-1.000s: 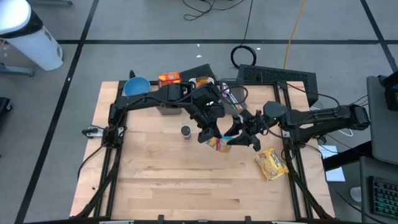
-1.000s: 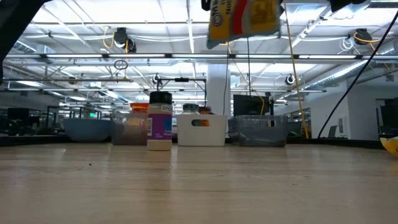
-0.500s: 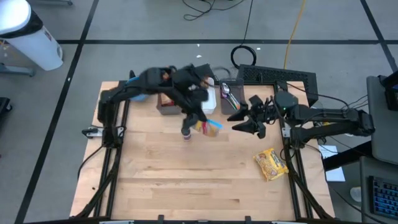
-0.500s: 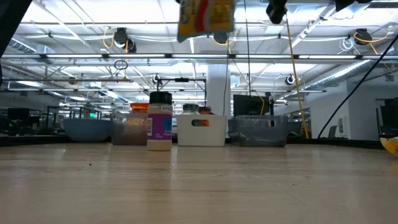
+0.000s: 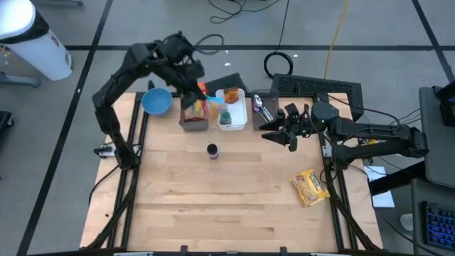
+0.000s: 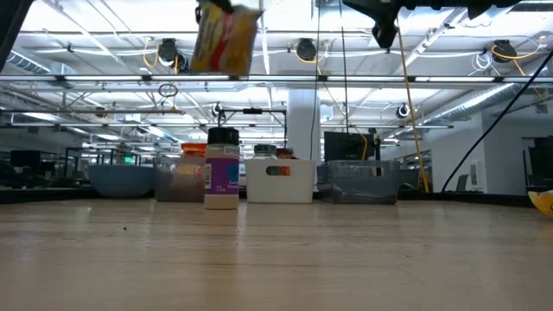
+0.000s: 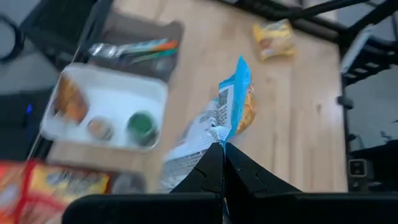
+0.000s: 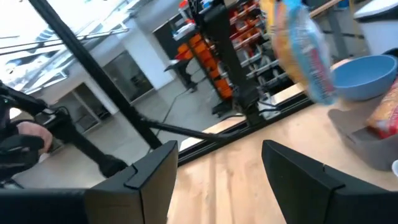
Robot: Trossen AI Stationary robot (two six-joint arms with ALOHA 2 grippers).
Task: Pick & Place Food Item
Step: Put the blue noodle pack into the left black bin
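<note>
Snack packet pinched in left claw above grey bin; right claw spread, empty.

**No legible text in view**

Print shows on the blue, white and yellow snack packet pinched by the left gripper, but it is too blurred to read. The purple label on the small dark-capped bottle carries marks too small to make out. The yellow bag shows no readable lettering either.
</note>
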